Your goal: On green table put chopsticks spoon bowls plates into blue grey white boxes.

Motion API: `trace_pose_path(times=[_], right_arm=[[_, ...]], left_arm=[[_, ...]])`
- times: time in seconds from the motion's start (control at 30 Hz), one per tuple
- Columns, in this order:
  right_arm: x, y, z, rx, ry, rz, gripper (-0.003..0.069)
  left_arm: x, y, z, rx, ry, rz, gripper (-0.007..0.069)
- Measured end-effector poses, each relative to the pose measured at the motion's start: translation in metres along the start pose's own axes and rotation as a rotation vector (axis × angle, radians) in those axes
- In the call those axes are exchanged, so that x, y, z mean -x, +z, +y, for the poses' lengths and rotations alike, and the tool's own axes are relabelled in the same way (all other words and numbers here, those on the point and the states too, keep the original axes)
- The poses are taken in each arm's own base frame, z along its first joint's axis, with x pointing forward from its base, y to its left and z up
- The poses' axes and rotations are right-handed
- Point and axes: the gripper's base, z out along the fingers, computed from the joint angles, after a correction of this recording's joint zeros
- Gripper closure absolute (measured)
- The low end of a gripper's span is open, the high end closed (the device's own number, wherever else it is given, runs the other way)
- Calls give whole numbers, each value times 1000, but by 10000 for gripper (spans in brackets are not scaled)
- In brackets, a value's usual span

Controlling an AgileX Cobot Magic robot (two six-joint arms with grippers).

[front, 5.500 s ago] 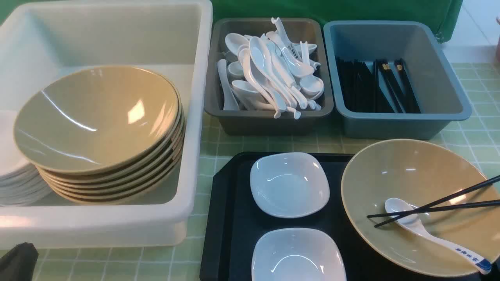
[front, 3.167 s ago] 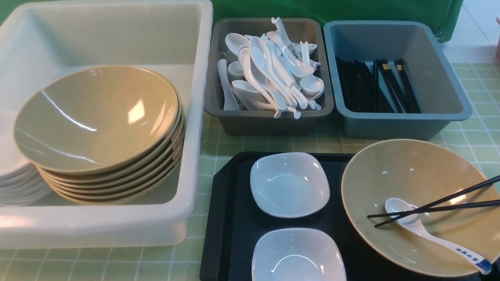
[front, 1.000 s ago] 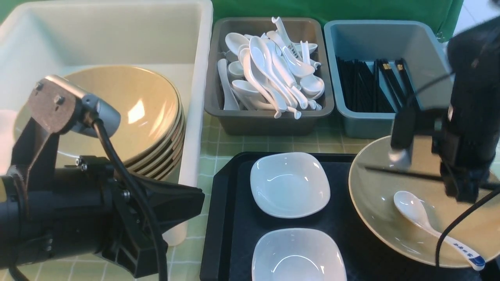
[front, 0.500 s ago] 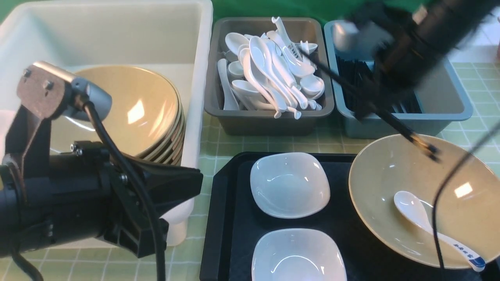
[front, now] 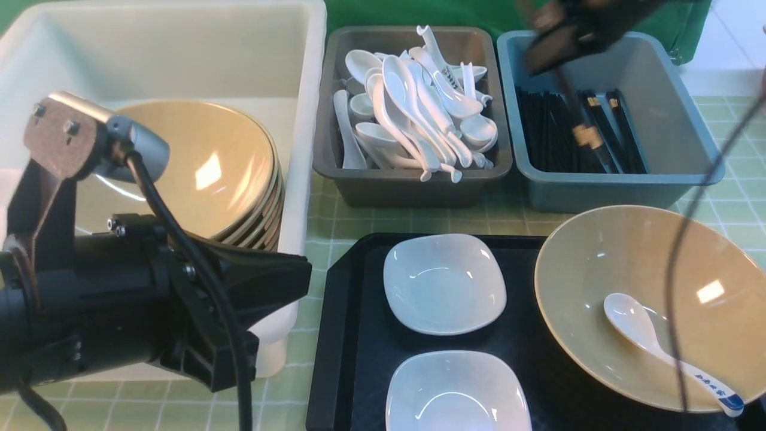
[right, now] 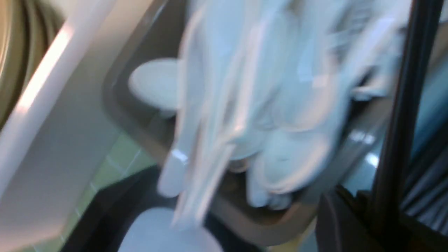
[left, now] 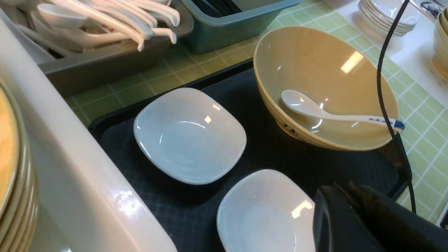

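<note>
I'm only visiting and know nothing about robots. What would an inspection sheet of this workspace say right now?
Surface: green table, checked cloth.
Job's things: chopsticks hanging over the blue box; spoon lying in the bowl on the black tray; two plates beside it; bowls stacked in the white box.
Clutter: plain white spoons piled in the grey box.
Claws: right claw shut on the chopsticks; left claw shut, empty, by the white box.
Cables: black cable hanging in front of the bowl.
Surroundings: green backdrop; more stacked dishes beyond the table.
</note>
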Motion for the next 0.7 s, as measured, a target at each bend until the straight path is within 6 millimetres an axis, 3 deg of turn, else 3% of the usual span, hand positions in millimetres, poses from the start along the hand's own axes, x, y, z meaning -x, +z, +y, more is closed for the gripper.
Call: trace_pose_path(times=[0.17,0.4,0.53,0.7], right_arm=[[1,-3,-69,26,187,-177,616],[-17,49,-137,-29,363,-224,613],[-24,60,-146,-45,388,-198,585],[-25,49,-143,-113,357,-150,421]], left_arm=[[1,0,-1,-11,-24,-16,626],[2,0,-1,-14,-31,-20,626],[2,0,-1,-14,-32,-20,626],[2,0,-1,-14,-32,-20,626]])
